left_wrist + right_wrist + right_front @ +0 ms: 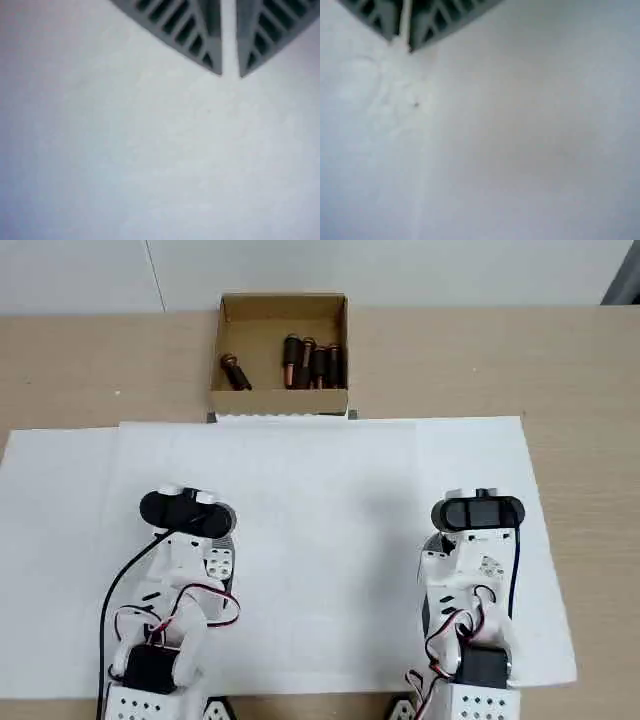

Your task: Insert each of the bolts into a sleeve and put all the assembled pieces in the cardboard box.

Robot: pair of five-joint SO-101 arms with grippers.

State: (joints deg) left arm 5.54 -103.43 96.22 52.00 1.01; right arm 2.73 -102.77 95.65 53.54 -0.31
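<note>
The cardboard box (pixel 228 310) stands at the table's far edge, in the middle. Several dark bolt-and-sleeve pieces (pixel 312 362) lie side by side in its right half, and one more assembled piece (pixel 235 371) lies slanted in its left half. Both arms rest folded back near the front edge, over the white paper. My left gripper (pixel 230 75) is shut and points down at bare paper, nothing between its fingers. My right gripper (pixel 400 45) is also shut, its tips just above the paper where a faint crease runs.
A large white paper sheet (pixel 330 500) covers the table between the arms and the box. Bare wooden table (pixel 480 360) shows to the box's left and right. Red, black and white cables (pixel 200 605) loop over both arms.
</note>
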